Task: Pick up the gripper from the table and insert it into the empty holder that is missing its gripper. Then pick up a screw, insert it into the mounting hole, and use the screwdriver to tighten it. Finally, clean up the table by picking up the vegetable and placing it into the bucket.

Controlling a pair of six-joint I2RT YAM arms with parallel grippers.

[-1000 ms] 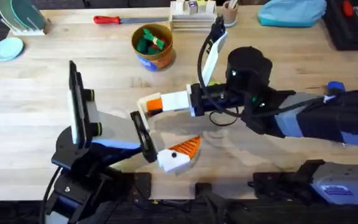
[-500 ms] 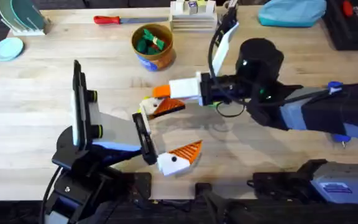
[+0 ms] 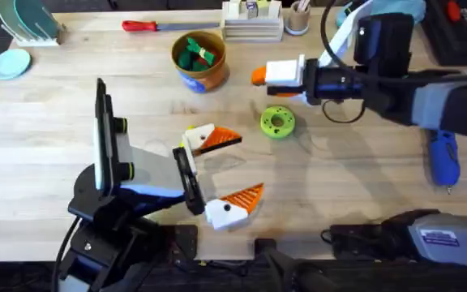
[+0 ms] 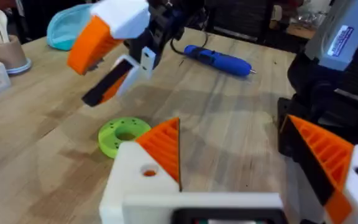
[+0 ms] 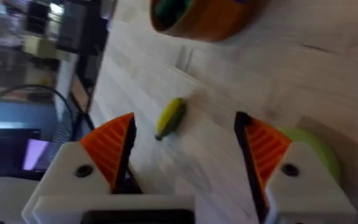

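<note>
The bucket stands at the table's far middle, the disc nearer and to its right. The screwdriver lies far right. The right gripper hangs between bucket and disc

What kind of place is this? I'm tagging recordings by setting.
Probably a robotics lab workbench: a wooden table holding a blue power screwdriver, a red-handled tool and a green disc.
</note>
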